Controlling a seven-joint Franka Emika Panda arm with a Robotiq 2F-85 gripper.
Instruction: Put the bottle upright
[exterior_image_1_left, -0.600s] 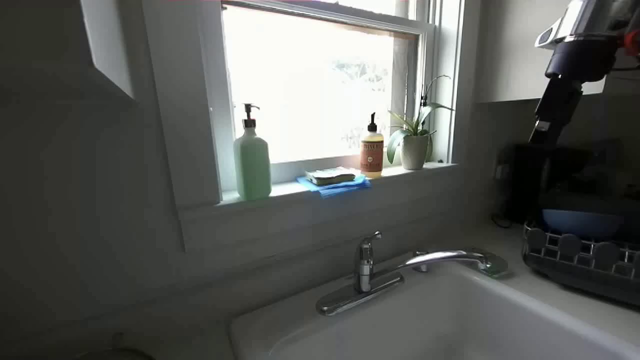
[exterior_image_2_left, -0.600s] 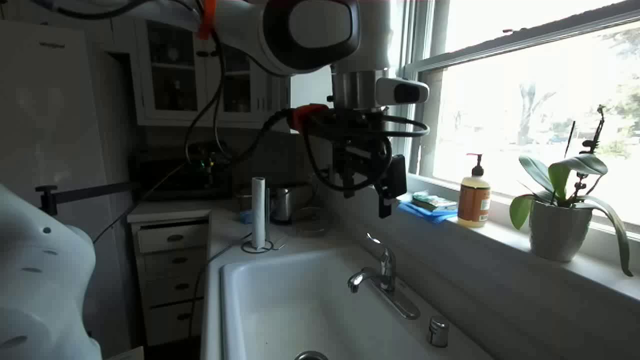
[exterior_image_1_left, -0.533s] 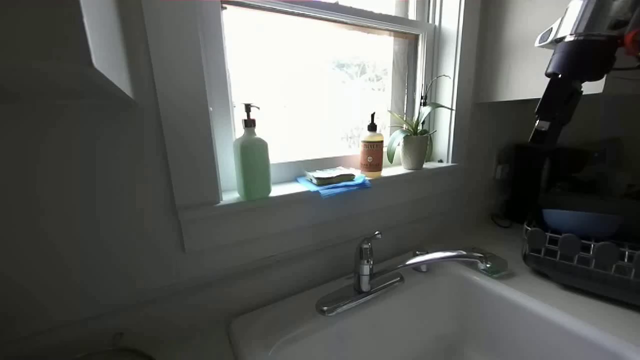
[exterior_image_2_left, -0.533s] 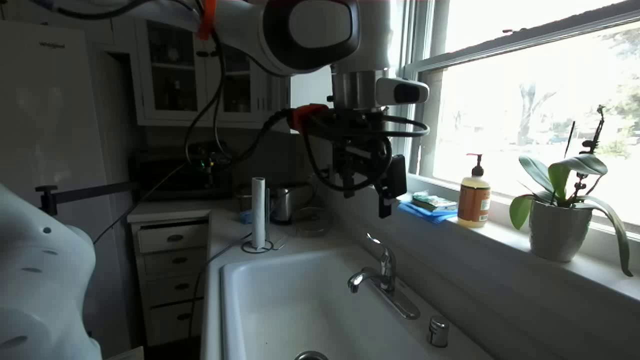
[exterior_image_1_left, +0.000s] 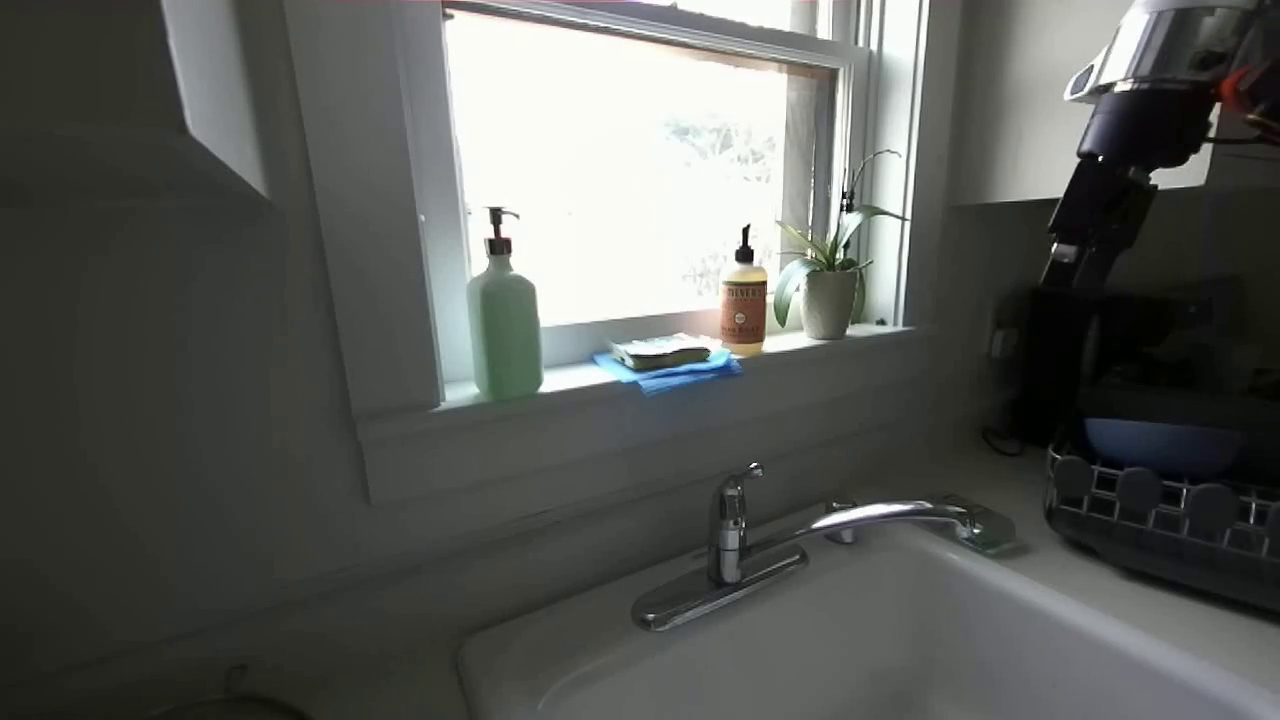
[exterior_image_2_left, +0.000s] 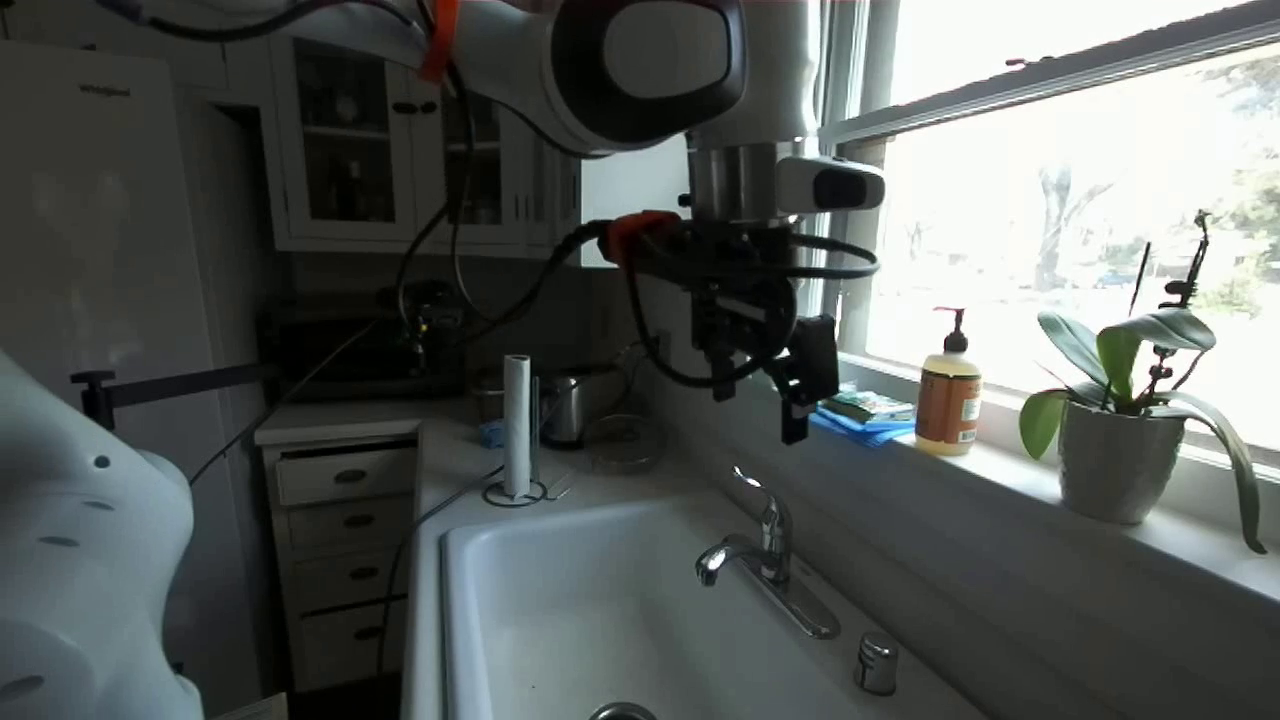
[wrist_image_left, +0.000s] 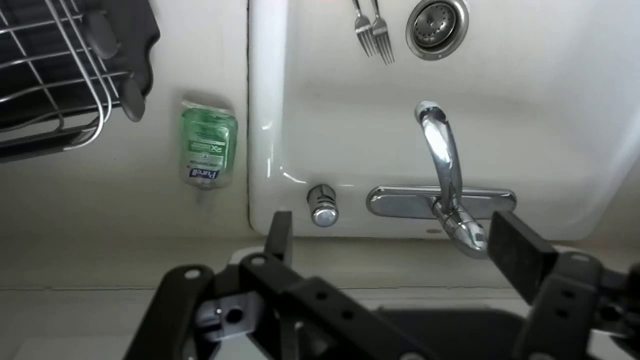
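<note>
While the gripper (wrist_image_left: 395, 237) hangs in the air pointing down, its two fingers (wrist_image_left: 280, 235) spread wide, the Purell bottle (wrist_image_left: 209, 145) lies flat on the counter (wrist_image_left: 200, 55), well apart from them. In the wrist view it is just left of the sink (wrist_image_left: 267, 75), between the rim and the wire dish rack (wrist_image_left: 132, 35), label up, narrow end toward the wall (wrist_image_left: 425, 270). Right of it, along the sink's wall side, are a side sprayer (wrist_image_left: 322, 205) and a chrome faucet (wrist_image_left: 442, 150); two forks (wrist_image_left: 367, 32) rest in the basin, just left of the drain strainer (wrist_image_left: 435, 25). In an exterior view the bottle shows at the far right corner of the sink, partly behind the tip of the faucet's spout. Along the windowsill (exterior_image_1_left: 570, 378) are, left to right, a green pump bottle (exterior_image_1_left: 505, 330), a blue cloth (exterior_image_1_left: 690, 377) with a flat packet (exterior_image_1_left: 660, 352) on it, a soap bottle (exterior_image_1_left: 743, 310) with an orange-brown label, and a potted orchid (exterior_image_1_left: 828, 305).
</note>
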